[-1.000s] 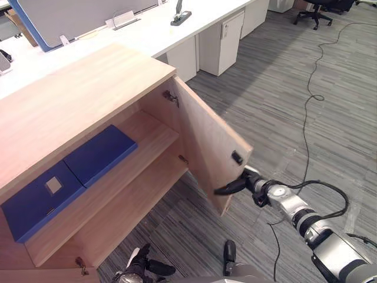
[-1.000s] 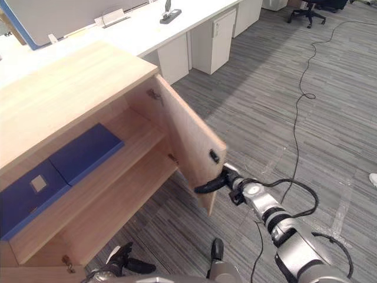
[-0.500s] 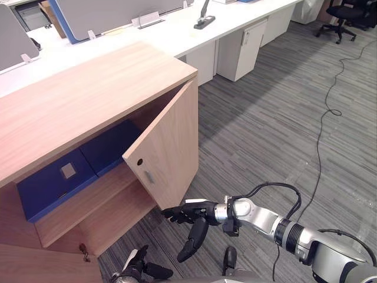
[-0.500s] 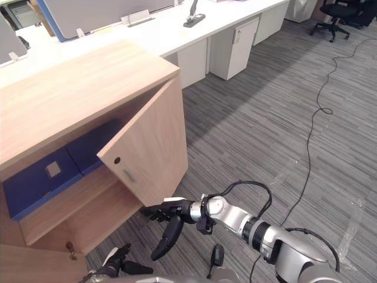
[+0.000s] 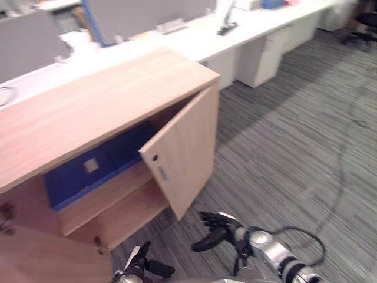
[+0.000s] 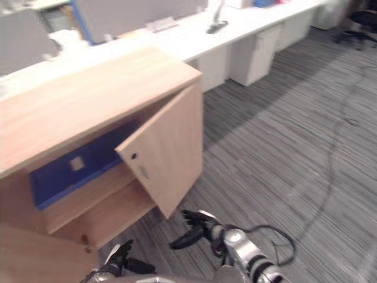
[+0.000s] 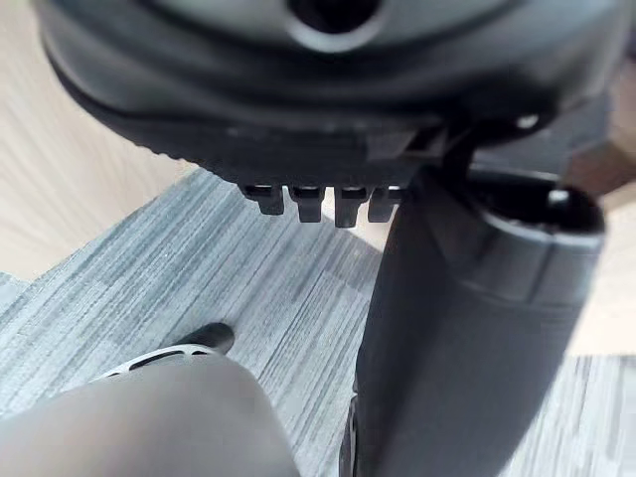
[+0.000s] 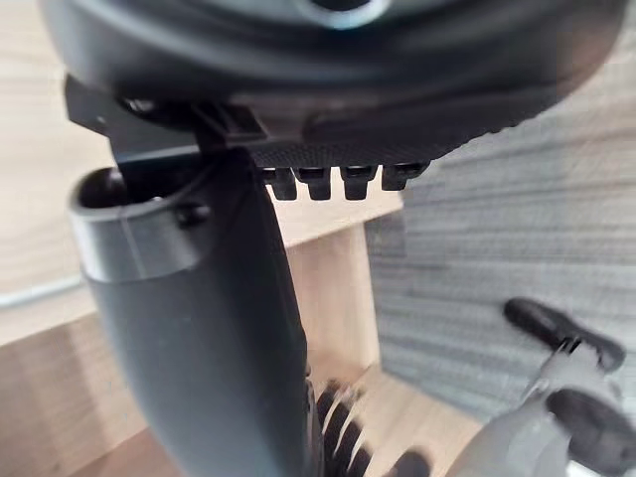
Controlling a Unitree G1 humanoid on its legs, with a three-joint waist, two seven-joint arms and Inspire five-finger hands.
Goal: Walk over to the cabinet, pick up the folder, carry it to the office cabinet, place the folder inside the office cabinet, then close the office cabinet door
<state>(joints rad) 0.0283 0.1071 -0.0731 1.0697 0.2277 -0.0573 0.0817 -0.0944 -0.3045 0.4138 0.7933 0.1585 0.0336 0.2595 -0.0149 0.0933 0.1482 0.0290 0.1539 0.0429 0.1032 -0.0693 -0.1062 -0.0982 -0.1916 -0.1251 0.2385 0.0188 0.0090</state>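
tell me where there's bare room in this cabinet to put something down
The cabinet top is bare wood. The lower shelf, under the blue folder, looks free. The folder fills the upper shelf, and the half-open door narrows the way in.

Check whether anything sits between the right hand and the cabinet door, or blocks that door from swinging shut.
Nothing visible does. The open right hand hovers near the lower corner of the half-open door, with only carpet between them. The blue folder lies inside the office cabinet, apparently clear of the door's swing.
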